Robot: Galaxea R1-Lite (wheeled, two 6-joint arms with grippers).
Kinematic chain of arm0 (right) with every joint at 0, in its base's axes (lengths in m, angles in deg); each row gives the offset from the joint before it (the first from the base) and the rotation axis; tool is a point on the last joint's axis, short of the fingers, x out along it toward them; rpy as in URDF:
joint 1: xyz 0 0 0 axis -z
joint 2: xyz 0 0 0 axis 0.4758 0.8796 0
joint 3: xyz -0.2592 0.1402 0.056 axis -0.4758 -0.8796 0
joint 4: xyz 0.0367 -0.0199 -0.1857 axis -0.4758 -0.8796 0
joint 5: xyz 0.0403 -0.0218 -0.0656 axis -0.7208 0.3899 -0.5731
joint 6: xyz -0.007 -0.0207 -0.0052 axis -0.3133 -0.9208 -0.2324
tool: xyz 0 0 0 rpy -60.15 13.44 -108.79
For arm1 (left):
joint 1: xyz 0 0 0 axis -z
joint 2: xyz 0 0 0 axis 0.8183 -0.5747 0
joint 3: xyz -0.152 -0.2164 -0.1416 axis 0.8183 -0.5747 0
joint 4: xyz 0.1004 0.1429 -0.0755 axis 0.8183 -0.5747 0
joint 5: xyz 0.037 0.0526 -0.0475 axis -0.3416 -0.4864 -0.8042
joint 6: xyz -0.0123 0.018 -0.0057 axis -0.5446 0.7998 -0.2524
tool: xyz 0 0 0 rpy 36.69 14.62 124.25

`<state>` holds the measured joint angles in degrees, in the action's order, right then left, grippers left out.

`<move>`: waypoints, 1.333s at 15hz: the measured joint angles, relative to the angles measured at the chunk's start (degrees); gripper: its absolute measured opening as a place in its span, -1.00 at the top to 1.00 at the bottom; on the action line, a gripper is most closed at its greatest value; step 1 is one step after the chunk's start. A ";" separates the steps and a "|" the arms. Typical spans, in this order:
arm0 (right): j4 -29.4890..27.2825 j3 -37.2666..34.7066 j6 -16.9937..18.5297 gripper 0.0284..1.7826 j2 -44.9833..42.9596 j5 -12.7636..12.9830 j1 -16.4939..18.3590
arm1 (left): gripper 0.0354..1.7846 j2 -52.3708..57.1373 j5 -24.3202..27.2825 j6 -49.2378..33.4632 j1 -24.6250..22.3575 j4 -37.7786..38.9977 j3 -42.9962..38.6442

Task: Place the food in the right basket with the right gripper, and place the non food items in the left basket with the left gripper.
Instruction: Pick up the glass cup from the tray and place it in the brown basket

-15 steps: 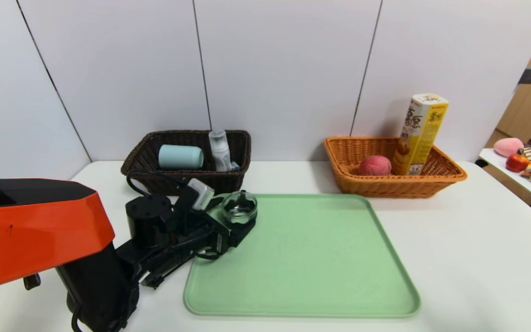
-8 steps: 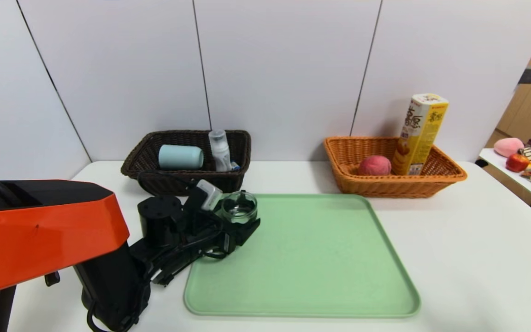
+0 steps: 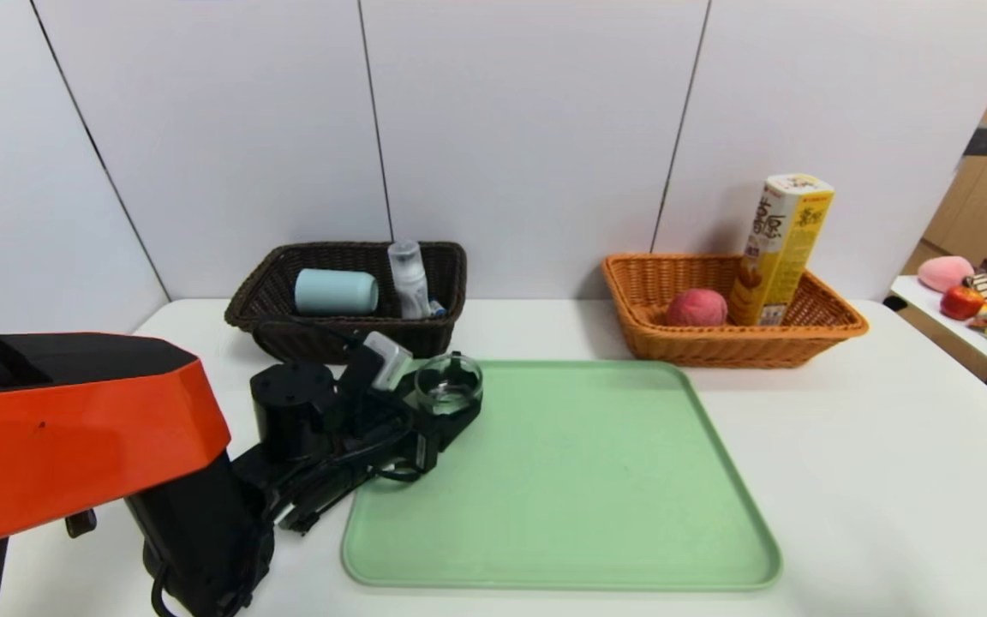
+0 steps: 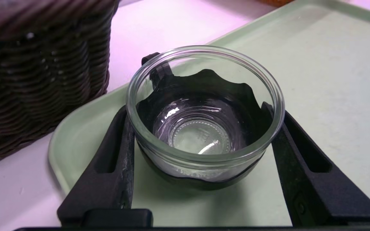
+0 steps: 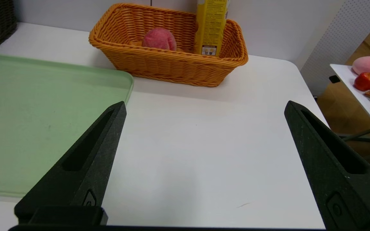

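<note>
My left gripper (image 3: 451,401) is shut on a small glass cup (image 3: 449,385) with a black sleeve, at the green tray's (image 3: 562,488) far left corner. In the left wrist view the fingers (image 4: 120,150) press both sides of the cup (image 4: 204,128), which sits just above the tray, next to the dark left basket (image 4: 40,73). That basket (image 3: 356,248) holds a light blue cylinder (image 3: 335,292) and a clear bottle (image 3: 408,278). The orange right basket (image 3: 733,343) holds a pink ball (image 3: 696,307) and a yellow box (image 3: 780,248). My right gripper (image 5: 204,107) is open and empty over the bare table, front right.
The rest of the tray (image 5: 27,112) carries nothing. A side table (image 3: 965,326) at the far right carries assorted toy food. The orange basket (image 5: 169,64) stands beyond my right gripper. A white wall runs close behind both baskets.
My left arm has shifted a little to the right and the cup in its fingers has risen slightly. The right arm has not moved.
</note>
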<state>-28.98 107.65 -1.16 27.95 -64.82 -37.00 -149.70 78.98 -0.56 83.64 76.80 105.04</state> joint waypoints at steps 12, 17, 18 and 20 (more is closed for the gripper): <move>-0.11 -0.91 0.02 -0.90 0.01 -0.05 0.00 | -0.34 21.92 0.15 0.38 -17.12 -34.44 25.42; -0.11 -1.17 0.00 -0.90 -0.11 0.02 0.09 | -0.34 15.93 0.00 3.39 -24.45 -57.92 37.62; -0.06 -1.16 0.02 -0.90 -0.16 0.05 0.09 | -0.34 14.45 -0.20 3.72 -24.82 -59.54 38.49; -0.09 -1.28 0.00 -0.90 -0.24 0.13 0.11 | -0.34 11.14 -1.54 3.99 -25.09 -59.55 39.97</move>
<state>-29.07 106.37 -1.16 27.71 -64.69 -36.89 -138.56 77.44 3.43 58.55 17.25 145.01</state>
